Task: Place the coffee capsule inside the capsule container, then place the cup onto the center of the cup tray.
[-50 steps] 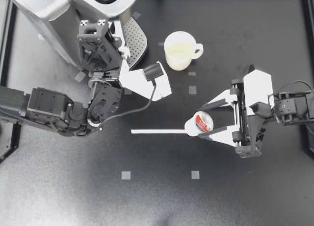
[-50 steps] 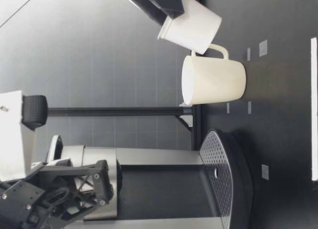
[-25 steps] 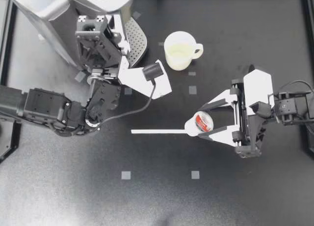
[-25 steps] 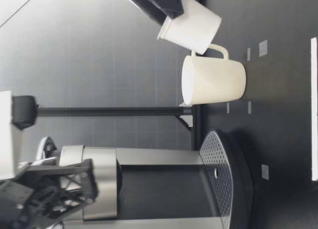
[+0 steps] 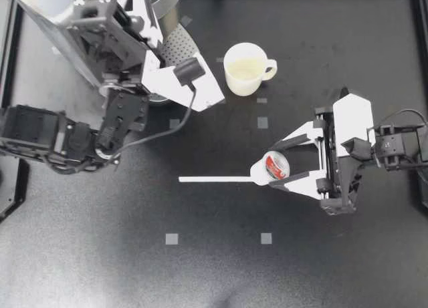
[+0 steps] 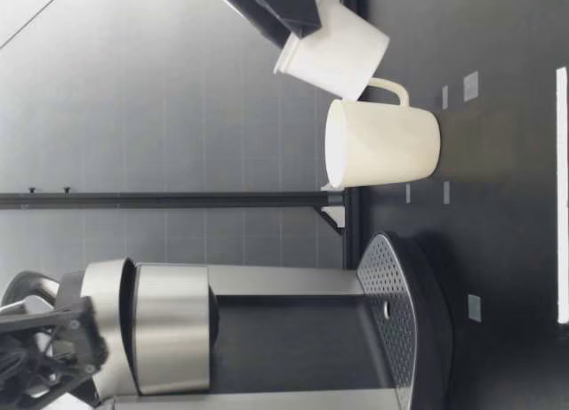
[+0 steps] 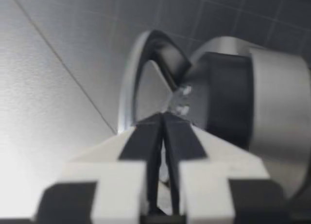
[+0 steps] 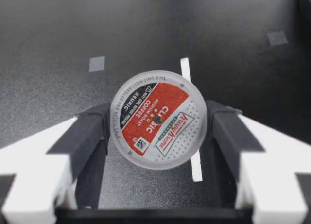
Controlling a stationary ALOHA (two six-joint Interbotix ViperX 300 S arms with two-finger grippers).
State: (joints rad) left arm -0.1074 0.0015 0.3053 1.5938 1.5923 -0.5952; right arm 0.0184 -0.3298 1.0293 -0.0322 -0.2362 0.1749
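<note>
Capsule (image 5: 274, 166) hangs clamped in my right tool (image 5: 267, 176) near the cup (image 5: 244, 69), seemingly ready for loading once my left tool (image 5: 90, 2), pinched narrow beyond the cup, has the brewer (image 5: 48, 34) open.

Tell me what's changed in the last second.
My left gripper, shut, swung back and up over the coffee machine, away from the table's middle. My right gripper stayed about where it was, shut on the capsule above the table; the cup has not moved.
</note>
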